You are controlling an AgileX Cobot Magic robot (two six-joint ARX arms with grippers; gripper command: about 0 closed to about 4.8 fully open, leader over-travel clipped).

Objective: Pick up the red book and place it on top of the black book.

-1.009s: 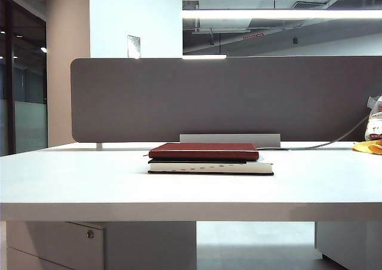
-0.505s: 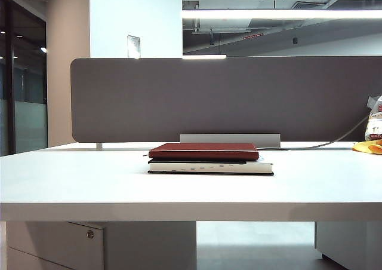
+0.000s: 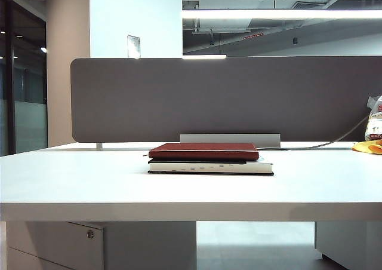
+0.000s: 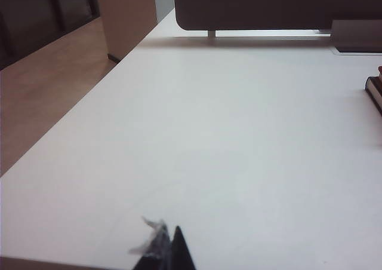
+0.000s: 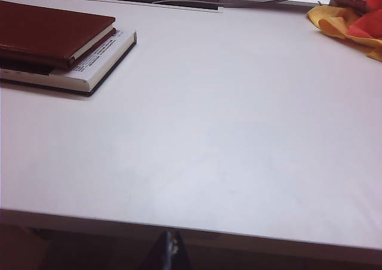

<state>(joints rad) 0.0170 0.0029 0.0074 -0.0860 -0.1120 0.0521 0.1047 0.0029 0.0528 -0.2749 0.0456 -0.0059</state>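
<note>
Already stacked: red book (image 3: 203, 150) on black book (image 3: 210, 168), frame centre. Left gripper (image 4: 169, 249), right gripper (image 5: 169, 250) closed, empty, at near table edge. Judged: nothing left.

A white table (image 3: 71, 186) fills the foreground; a grey divider panel (image 3: 227, 97) stands along its far edge; behind rises a white column (image 3: 134, 19); a ceiling strip light (image 3: 280, 13) glows overhead; dark glass windows (image 3: 21, 79) line the left; a drawer cabinet (image 3: 54, 246) sits beneath.
</note>
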